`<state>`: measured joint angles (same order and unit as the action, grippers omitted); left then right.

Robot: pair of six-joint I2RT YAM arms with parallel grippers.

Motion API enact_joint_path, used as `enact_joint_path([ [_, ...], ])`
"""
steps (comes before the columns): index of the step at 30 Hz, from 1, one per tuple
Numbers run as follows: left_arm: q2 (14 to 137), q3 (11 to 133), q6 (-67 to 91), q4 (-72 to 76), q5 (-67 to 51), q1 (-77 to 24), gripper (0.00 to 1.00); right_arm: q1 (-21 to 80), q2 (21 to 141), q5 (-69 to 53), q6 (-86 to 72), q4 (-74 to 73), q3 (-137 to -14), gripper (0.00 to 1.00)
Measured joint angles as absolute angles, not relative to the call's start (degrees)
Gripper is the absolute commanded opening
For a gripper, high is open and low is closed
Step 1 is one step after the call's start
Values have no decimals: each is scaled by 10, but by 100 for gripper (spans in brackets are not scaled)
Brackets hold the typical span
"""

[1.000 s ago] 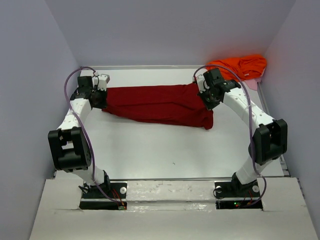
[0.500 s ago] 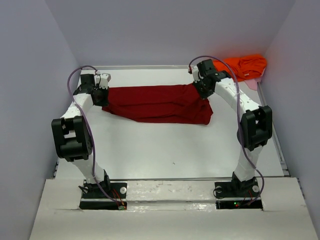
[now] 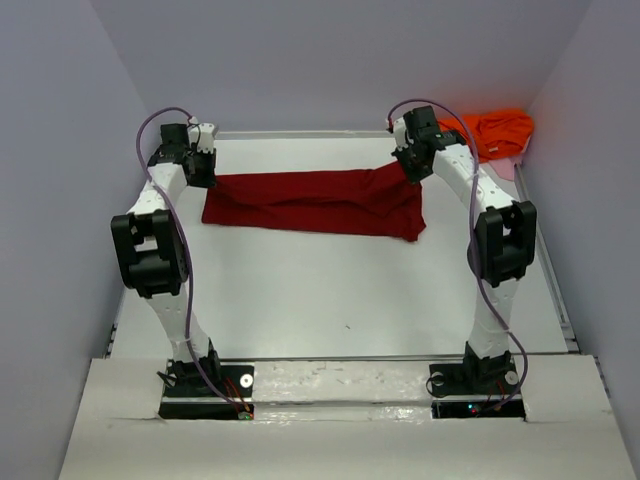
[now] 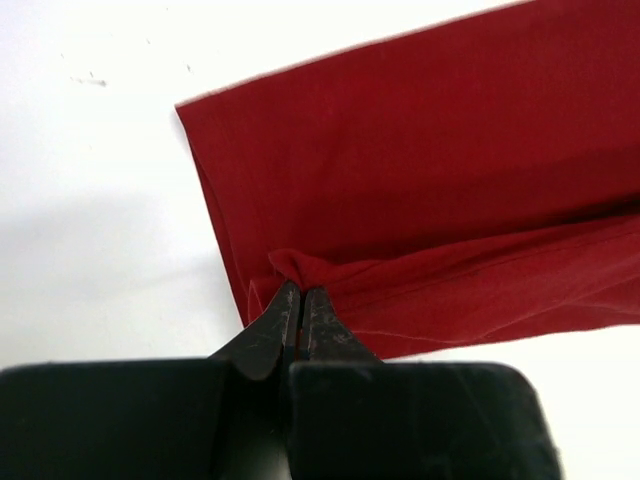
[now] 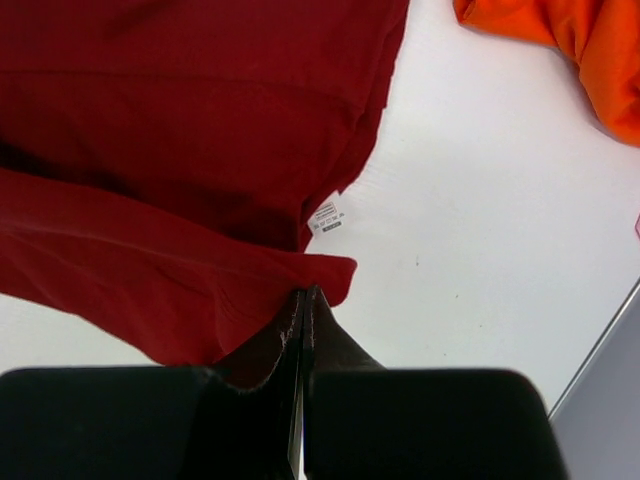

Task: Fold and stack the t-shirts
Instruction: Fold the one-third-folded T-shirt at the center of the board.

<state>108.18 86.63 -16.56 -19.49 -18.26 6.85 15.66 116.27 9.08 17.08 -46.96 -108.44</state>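
The dark crimson red t-shirt (image 3: 310, 203) lies stretched as a long folded band across the far half of the table. My left gripper (image 3: 207, 178) is shut on its left end, pinching a bunched fold (image 4: 300, 270). At the right end my right gripper (image 3: 408, 172) is shut on a corner of the same red t-shirt (image 5: 325, 272), whose white label (image 5: 327, 217) shows underneath. The bright orange t-shirt (image 3: 493, 132) sits crumpled in the far right corner, also seen in the right wrist view as the orange t-shirt (image 5: 585, 40).
Grey walls close in the table (image 3: 330, 300) on three sides. A metal rail (image 3: 555, 290) runs along the right edge. Both arm bases stand at the near edge.
Both grippers have carried the red t-shirt's held edge toward the far side of the table, folding it over. The arms now reach further out, and the shirt lies flatter and narrower.
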Motion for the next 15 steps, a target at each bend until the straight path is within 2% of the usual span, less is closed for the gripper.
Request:
enact_joint_path([
  [6, 1154, 945, -154, -207, -186, 69, 0, 149, 1209, 95, 172, -459, -1094, 0],
  [7, 1168, 950, -151, -208, -186, 69, 20, 147, 1222, 95, 172, -457, -1094, 0],
  [8, 1176, 952, -150, -210, -187, 69, 35, 146, 1230, 96, 172, -456, -1094, 0],
  [9, 1184, 953, -149, -213, -187, 69, 47, 146, 1237, 98, 172, -454, -1094, 4],
  [10, 1191, 954, -150, -213, -187, 69, 61, 146, 1245, 100, 172, -452, -1094, 14],
  [11, 1201, 955, -145, -214, -190, 69, 66, 146, 1254, 103, 172, -449, -1094, 32],
  [13, 1211, 955, -146, -216, -192, 69, 83, 146, 1270, 108, 167, -443, -1095, 44],
  [15, 1212, 951, -144, -217, -195, 69, 84, 146, 1280, 110, 168, -442, -1095, 53],
])
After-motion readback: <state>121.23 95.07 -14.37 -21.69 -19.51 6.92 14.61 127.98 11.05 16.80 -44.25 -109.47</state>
